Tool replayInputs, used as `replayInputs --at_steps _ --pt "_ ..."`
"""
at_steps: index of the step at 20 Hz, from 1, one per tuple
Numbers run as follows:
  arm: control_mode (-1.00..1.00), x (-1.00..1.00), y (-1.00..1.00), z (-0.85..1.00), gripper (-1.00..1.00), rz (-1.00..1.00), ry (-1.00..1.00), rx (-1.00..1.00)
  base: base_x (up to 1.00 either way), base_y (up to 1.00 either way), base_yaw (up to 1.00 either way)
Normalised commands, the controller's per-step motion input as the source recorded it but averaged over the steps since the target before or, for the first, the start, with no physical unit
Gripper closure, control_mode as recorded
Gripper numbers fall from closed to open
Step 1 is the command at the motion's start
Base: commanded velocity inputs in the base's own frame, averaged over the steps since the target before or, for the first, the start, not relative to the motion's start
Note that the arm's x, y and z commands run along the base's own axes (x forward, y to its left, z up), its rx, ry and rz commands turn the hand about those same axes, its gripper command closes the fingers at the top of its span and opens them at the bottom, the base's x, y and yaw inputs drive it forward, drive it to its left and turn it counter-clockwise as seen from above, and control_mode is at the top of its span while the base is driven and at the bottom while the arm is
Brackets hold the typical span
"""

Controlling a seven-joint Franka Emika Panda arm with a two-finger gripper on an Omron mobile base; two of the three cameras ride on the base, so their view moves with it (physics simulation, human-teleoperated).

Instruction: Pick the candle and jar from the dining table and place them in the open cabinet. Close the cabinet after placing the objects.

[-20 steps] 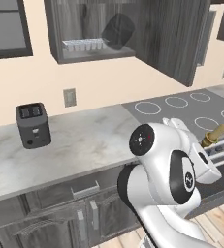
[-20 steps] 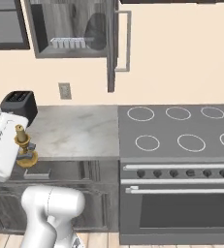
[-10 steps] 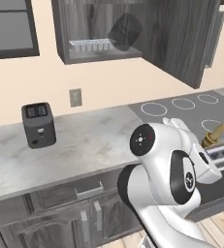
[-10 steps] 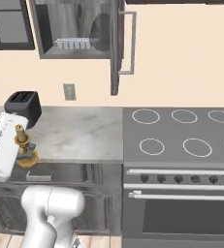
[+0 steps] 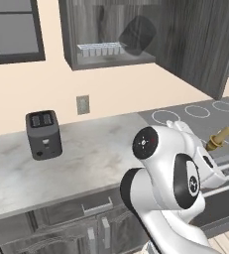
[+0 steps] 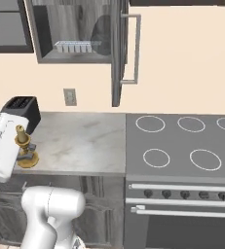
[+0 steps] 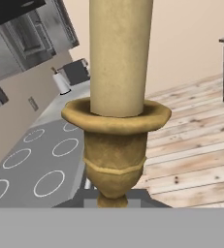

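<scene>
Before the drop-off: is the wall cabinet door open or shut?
Open. The cabinet door swings out toward the camera, edge-on in the right base view, exposing the inner shelf and the clear ridged tray on it.

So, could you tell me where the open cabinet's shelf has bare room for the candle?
Bare shelf lies left of the tray. Right of it a dark jar crowds the space. The claw holds the candle.

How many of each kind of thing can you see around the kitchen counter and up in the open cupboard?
Candle, held in the end effector: 1
Toaster: 1
Clear ridged tray in the cabinet: 1
Dark jar in the cabinet: 1
Wall outlet: 1
Stove rings: 6
Total: 11
</scene>
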Motion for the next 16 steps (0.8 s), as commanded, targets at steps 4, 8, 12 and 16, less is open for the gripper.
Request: replayInputs --at_steps 4,8,12,16 --pt "1.0 0.0 0.0 0.0 1.0 0.0 0.0 0.0 0.31 0.0 0.04" --pt "1.0 0.0 0.0 0.0 1.0 0.0 0.0 0.0 0.36 0.0 0.04" --pt "1.0 0.0 0.0 0.0 1.0 0.0 0.0 0.0 0.45 0.0 0.03" --pt "1.0 0.0 0.0 0.0 1.0 0.0 0.0 0.0 0.44 0.0 0.03"
